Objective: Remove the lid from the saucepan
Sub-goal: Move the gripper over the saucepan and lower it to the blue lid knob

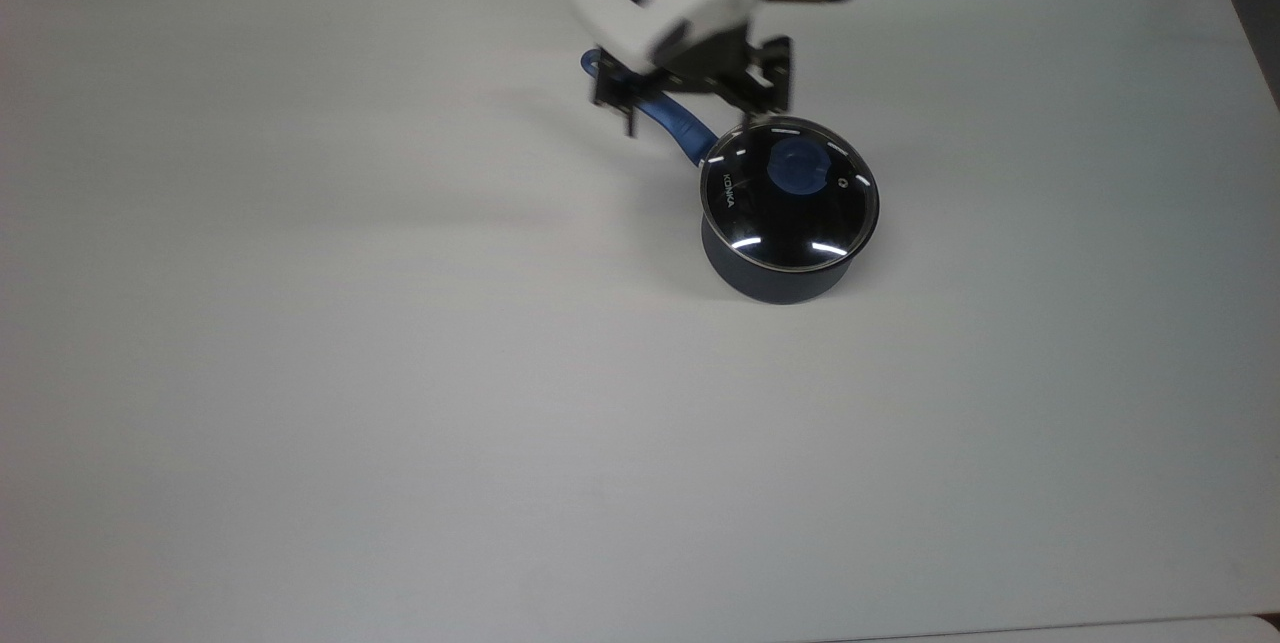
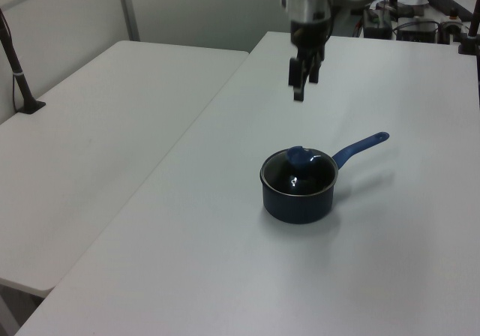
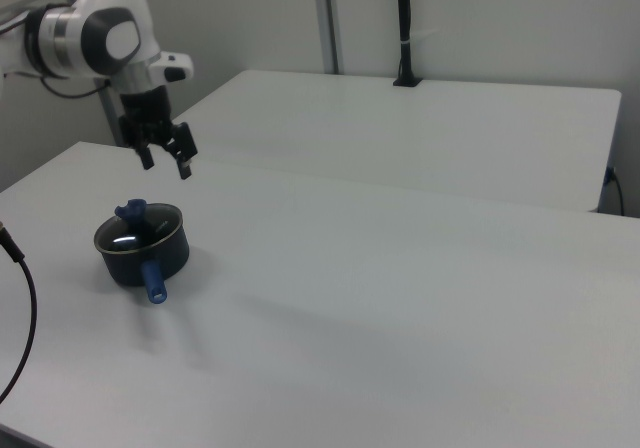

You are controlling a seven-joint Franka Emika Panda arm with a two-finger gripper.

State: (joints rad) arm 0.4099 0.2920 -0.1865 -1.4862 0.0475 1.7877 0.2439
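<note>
One saucepan [image 1: 775,273] with one lid [image 1: 790,198] on stands on the bench [image 1: 400,373]; the pincer [image 1: 690,108] hangs above, fingers wide, empty.

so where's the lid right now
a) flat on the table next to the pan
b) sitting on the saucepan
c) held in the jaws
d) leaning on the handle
b) the lid sits on the saucepan, while the gripper hangs in the air above it, jaws open and holding nothing.
</note>
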